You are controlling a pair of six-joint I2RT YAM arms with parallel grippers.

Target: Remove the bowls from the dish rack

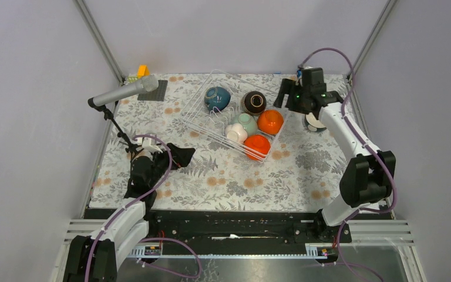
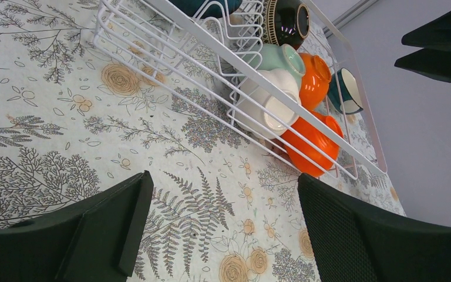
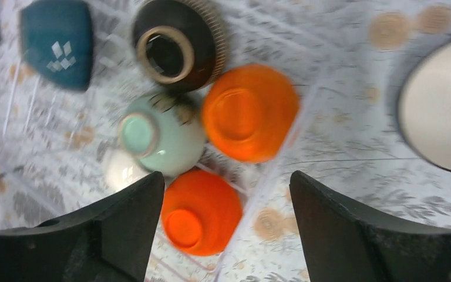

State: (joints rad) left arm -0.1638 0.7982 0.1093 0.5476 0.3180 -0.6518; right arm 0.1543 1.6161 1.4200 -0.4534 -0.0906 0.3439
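- Bowls sit in the dish rack (image 1: 202, 111): teal bowl (image 1: 217, 97), brown bowl (image 1: 253, 102), mint bowl (image 1: 245, 123), white bowl (image 1: 235, 133), far orange bowl (image 1: 270, 121) and near orange bowl (image 1: 257, 145).
- The right gripper (image 3: 226, 223) hangs over the rack's right side, fingers wide apart, holding nothing.
- One more bowl (image 1: 312, 121), white inside, sits on the worktop (image 1: 235, 176) just right of the rack, under the right arm.
- The left gripper (image 2: 223, 235) is wide apart too, low, just in front of the rack's left corner.
- Bare flowered worktop lies between them.
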